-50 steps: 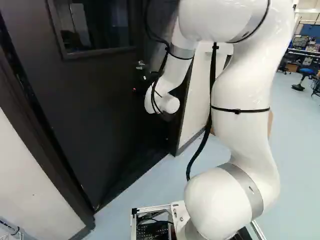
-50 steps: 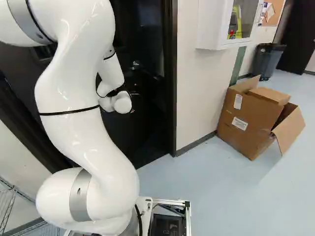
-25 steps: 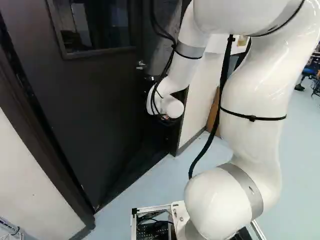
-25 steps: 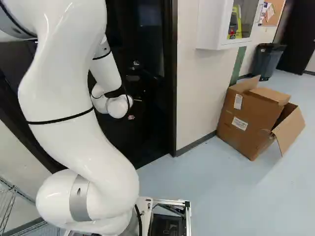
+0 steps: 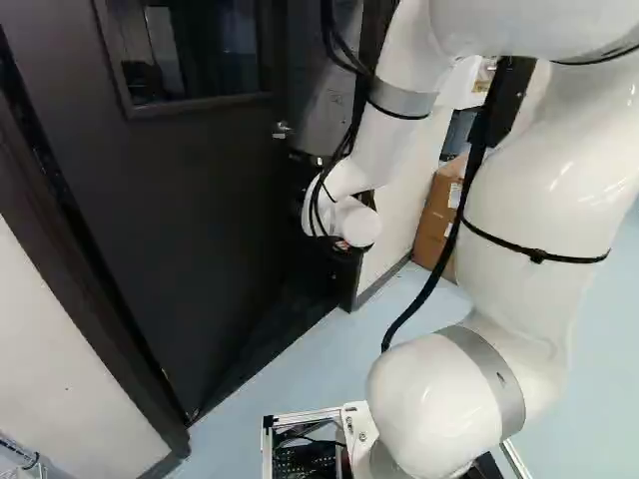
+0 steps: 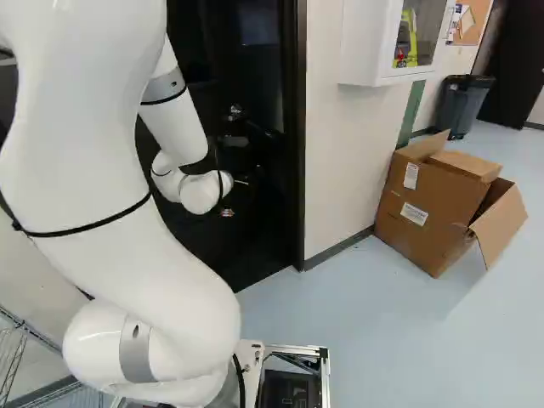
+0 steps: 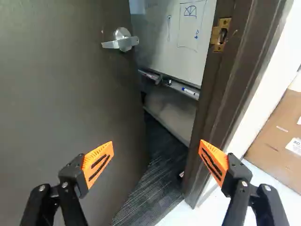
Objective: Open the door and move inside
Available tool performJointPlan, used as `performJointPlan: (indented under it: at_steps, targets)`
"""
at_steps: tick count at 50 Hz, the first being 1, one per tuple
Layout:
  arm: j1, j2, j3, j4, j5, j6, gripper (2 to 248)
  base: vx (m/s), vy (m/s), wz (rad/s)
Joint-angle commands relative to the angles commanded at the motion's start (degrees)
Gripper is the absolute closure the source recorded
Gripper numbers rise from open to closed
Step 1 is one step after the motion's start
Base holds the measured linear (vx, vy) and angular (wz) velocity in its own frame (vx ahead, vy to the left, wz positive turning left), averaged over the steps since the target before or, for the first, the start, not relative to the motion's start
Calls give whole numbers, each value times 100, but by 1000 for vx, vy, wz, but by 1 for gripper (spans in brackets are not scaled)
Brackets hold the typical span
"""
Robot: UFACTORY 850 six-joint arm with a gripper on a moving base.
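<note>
Arm (image 5: 529, 180): white, reaching forward from the base toward the doorway (image 7: 171, 136).
Gripper (image 6: 240, 181): just past the arm's wrist, dark against the dark interior, at ten o'clock from the centre of the right base view.
Fingers: spread wide, their orange pads (image 7: 98, 162) well apart.
Door (image 5: 180, 220): ajar, its dark panel at ten o'clock from the gripper, twelve being straight ahead; whether a finger touches it, one cannot tell.
Handle (image 7: 124, 40): a silver lever at eleven o'clock from the gripper, near the door's free edge.
Frame (image 7: 214, 110): at one o'clock from the gripper, fitted with a brass strike plate (image 7: 220, 35).
Inside: at twelve o'clock, through the gap between door and frame, dark carpet (image 7: 155, 193) and a whiteboard (image 7: 162, 52) bearing blue marks, markers (image 7: 190, 91) on its ledge.
Box (image 6: 433, 204): brown cardboard, flaps open, on the floor outside at two o'clock from the gripper.
Cabinet (image 6: 365, 42): white, wall-mounted, at one o'clock in the right base view.
Bin (image 6: 461, 104): dark, beyond the box, at two o'clock there.
</note>
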Motion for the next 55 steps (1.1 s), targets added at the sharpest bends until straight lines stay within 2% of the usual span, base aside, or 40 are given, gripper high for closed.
performJointPlan:
  at_steps: [26,55]
  targets:
    - [-8,36,38,0,0,0,3,7,0,0]
    - [-8,36,38,0,0,0,3,169,1,-21]
